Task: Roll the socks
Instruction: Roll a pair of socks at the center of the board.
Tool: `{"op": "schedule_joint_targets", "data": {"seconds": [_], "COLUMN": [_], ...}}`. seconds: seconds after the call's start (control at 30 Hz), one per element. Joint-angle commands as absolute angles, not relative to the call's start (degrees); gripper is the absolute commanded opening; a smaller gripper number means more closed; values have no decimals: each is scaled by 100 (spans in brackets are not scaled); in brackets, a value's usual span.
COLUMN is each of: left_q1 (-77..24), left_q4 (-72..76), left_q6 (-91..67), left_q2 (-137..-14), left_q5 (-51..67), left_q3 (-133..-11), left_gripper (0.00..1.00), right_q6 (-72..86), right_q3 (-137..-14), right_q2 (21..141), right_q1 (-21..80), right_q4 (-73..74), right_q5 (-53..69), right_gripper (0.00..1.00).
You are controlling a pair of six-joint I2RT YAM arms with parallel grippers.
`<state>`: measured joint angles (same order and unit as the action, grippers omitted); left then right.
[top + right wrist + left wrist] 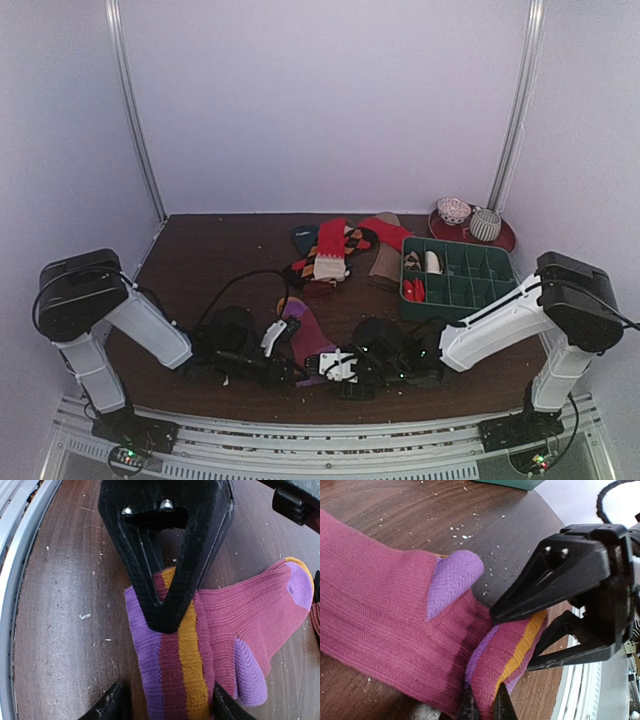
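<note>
No readable text, no labels, no numbers on socks (pixel 330 252) or tray (pixel 470 243)

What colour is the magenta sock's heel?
Light purple heel on the magenta sock, clearest in the left wrist view.

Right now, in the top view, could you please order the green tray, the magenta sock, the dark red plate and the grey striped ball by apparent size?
1. green tray
2. dark red plate and magenta sock: too alike, both partly covered
3. grey striped ball
</note>
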<state>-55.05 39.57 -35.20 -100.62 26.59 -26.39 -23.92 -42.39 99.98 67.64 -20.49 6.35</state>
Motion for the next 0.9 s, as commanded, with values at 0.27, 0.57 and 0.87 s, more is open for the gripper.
{"op": "schedule_joint_targets", "data": {"seconds": [0.27, 0.57, 0.87], "left_q1": [-5476, -5449, -5445], "left_q4": [2955, 2938, 2887], "left_q6": [-3571, -3569, -3563], "left_q2": [-10570, -10582, -10635], "left_q5": [2914, 2891, 2903], "left_q3": [-2442, -2397, -2423], "left_gripper": [0, 0, 0], "right_q6": [-2129, -2493, -2514], "right_q3": [-4102, -3680, -3947], "right_q2": [10183, 8896, 9630], "right_q1": [6817, 6954, 6986], "right_q4": [-2485, -2451, -2481], "right_q5": [194, -17, 376], "right_gripper": [40, 49, 48]}}
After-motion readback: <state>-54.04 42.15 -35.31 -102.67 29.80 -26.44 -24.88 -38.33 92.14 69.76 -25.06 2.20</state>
